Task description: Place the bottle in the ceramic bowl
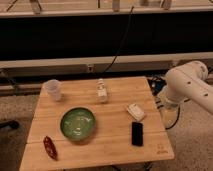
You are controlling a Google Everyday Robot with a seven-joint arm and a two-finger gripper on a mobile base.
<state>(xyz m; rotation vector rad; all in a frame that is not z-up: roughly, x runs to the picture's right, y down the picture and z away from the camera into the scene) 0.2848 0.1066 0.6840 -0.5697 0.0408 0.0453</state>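
The bottle [102, 91] is small and pale, with a narrow neck and a light label. It stands upright at the back middle of the wooden table [110, 147]. The ceramic bowl [77, 123] is round, green and empty. It sits in front of the bottle and to its left, apart from it. My white arm [187, 86] is folded beside the table's right edge. The gripper is not in view; only arm segments show, away from the bottle and the bowl.
A translucent plastic cup [53, 89] stands at the back left. A flat white gadget [135, 111] and a black flat rectangle [137, 133] lie at the right. A red object [50, 147] lies at the front left corner. Cables and a dark wall run behind the table.
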